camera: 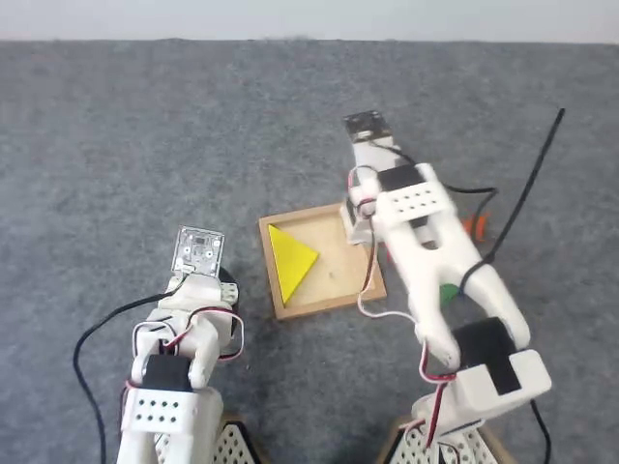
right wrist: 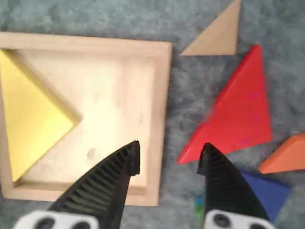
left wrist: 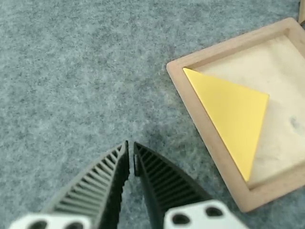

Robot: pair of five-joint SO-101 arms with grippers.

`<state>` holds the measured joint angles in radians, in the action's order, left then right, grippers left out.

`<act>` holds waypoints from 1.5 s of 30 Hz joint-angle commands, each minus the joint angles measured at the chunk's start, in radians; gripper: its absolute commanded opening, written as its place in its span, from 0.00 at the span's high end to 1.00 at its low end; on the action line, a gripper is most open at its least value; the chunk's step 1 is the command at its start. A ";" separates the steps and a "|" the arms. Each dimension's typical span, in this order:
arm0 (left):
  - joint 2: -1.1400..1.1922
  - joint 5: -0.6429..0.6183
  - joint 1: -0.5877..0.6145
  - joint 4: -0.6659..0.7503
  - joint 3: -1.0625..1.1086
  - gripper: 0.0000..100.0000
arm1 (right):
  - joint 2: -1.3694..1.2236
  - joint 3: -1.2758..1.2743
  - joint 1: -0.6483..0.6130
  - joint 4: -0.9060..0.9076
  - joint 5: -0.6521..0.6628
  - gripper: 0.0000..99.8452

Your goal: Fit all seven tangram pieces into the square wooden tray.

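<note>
Wooden tray (camera: 320, 304) holds one yellow triangle (camera: 290, 259).

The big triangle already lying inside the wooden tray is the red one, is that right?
No. The piece inside the wooden tray is the yellow triangle; the red triangle lies outside it, as the right wrist view shows.

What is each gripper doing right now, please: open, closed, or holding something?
Left gripper: closed, holding nothing.
Right gripper: open, holding nothing.
</note>
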<state>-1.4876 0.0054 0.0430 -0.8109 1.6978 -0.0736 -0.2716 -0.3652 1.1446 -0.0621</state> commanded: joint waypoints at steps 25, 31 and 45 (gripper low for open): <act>-0.014 -0.006 0.005 -0.005 -0.008 0.98 | -0.282 0.100 0.185 -0.142 0.011 0.75; -0.014 -0.006 0.005 -0.005 -0.008 0.98 | -0.280 0.100 0.183 -0.114 0.011 0.75; -0.014 -0.006 0.005 -0.005 -0.008 0.98 | -0.282 0.101 0.183 -0.113 0.011 0.74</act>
<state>-1.4876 0.0054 0.0430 -0.8109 1.6978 -0.3606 -0.1995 -0.1887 1.0111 -0.0606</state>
